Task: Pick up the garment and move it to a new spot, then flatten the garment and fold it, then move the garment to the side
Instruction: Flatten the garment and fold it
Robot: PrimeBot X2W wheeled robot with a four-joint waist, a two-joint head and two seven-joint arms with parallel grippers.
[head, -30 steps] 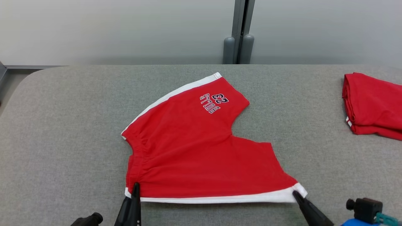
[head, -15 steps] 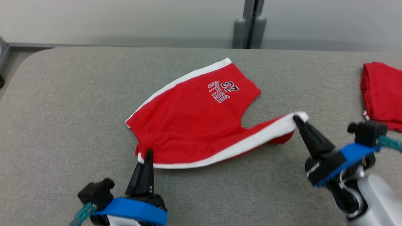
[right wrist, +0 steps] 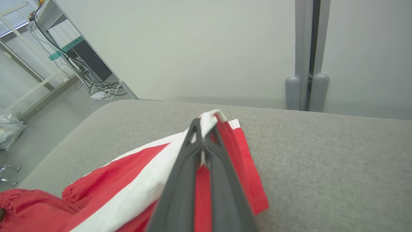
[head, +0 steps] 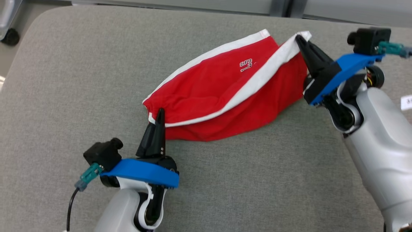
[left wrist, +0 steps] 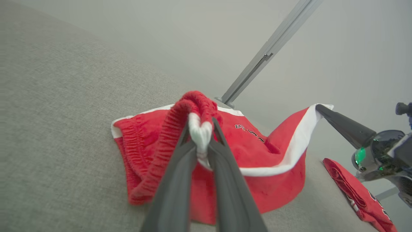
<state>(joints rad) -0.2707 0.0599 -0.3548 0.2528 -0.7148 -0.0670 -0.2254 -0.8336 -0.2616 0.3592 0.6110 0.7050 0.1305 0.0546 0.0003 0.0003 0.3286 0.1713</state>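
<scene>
Gripping the red shorts (head: pixel 222 93) at the waistband, the left hand (head: pixel 160 112) is clamped; the right hand (head: pixel 298 37) (also clamped) pinches, apparently, a hem corner.

Left pincer (head: pixel 160 113) lower left, fingers pinched together; right pincer (head: pixel 297 38) upper right, aloft, fingers pinched together.

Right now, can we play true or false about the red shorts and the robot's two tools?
1. The left tool pinches the red shorts at the waistband. True.
2. The right tool is open and empty. False: it is shut on a white-edged leg corner.
3. The shorts lie spread flat. False: one leg is drawn over the other.
4. A second red garment lies on the grey table. True.
</scene>
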